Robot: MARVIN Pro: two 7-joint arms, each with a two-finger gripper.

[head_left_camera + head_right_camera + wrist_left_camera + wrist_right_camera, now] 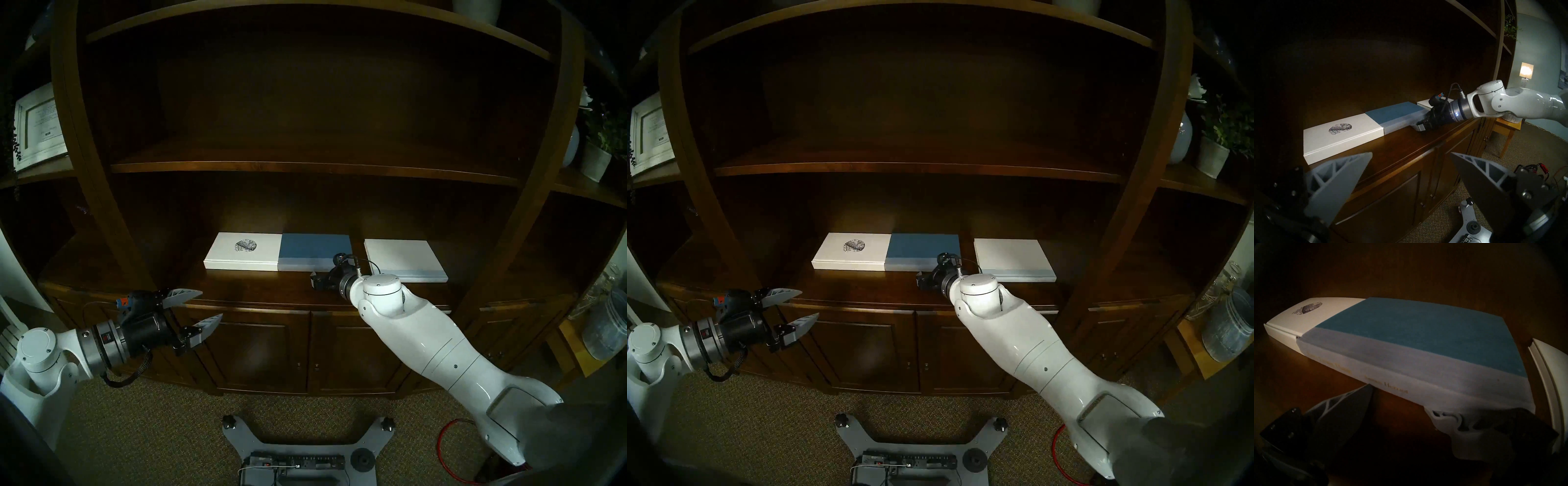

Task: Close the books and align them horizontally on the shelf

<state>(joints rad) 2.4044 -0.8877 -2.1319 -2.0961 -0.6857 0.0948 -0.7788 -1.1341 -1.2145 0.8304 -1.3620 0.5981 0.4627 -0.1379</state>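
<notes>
R gripper (1398, 405) is down low on the shelf (237, 295), jaws spread, nothing held: one fingertip (1362, 395) sits in front of the blue book (1423, 331), the other bends against its pale spine near the R corner, so this looks like a nudge to square it up w/ the row, not a grab. Blue book lies flat and shut, butted against the white emblem book (244, 251) on its L side. The third book (403, 259), white w/ a pale-blue strip, also lies shut but apart, a gap between it and the blue one, prob the next thing to slide over. All three have spines facing the front edge. L gripper (198, 310) hangs out front of the shelf's L end, jaws wide, empty, clear of the books. Framed certificate (39, 127) far L is out of play.
</notes>
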